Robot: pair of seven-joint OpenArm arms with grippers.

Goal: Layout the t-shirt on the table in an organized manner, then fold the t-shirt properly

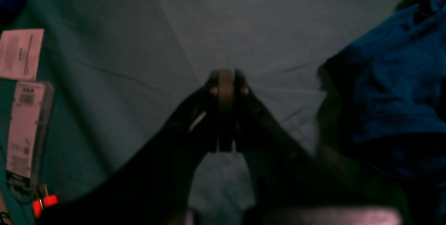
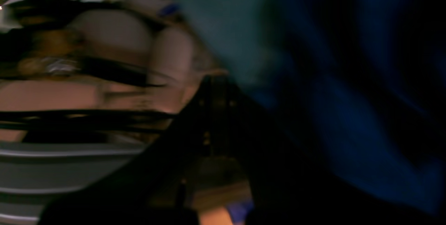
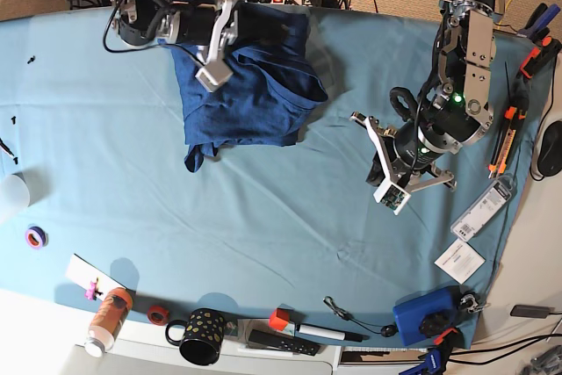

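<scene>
Along the near table [image 3: 290, 252] edge stand an orange bottle [image 3: 107, 318], a spotted mug [image 3: 204, 336] and a blue box [image 3: 425, 316]. Farther back, the right gripper [image 3: 213, 72] hangs with jaws together over the bunched t-shirt [image 3: 250, 103] at upper left, holding nothing discernible; the left gripper [image 3: 392, 192], jaws together and empty, hovers apart at right. Risk: with the jaws pressed together, a descent would push the heap into tighter creases instead of catching an edge.
</scene>
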